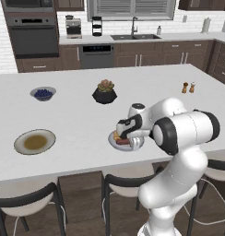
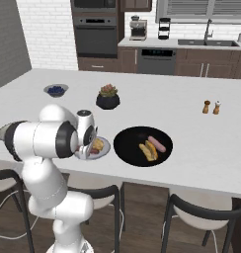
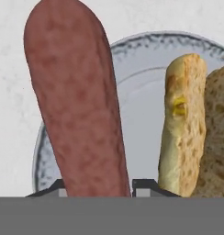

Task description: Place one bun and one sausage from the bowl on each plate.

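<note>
The gripper hangs low over the light grey plate at the near edge of the white island counter. In the hand view its two dark finger tips stand on either side of a sausage, which rises from between them as a thick reddish-brown cylinder with a mottled skin and a rounded far end (whether the tips actually press on it, I cannot tell, since their contact is hidden at the bottom edge). Behind it lies the plate's pale centre and speckled grey rim.

On that same plate, just beside the sausage, a bun lies lengthwise: golden-yellow crust, a porous crumb face and a small bright yellow patch near its middle. The right base view shows both pieces on this plate under the hand.

The black bowl sits just beside the grey plate and holds a second bun and a second sausage, lying side by side near its centre.

The beige-rimmed plate with the olive-brown centre lies well apart along the near side of the counter, with nothing on it.
</note>
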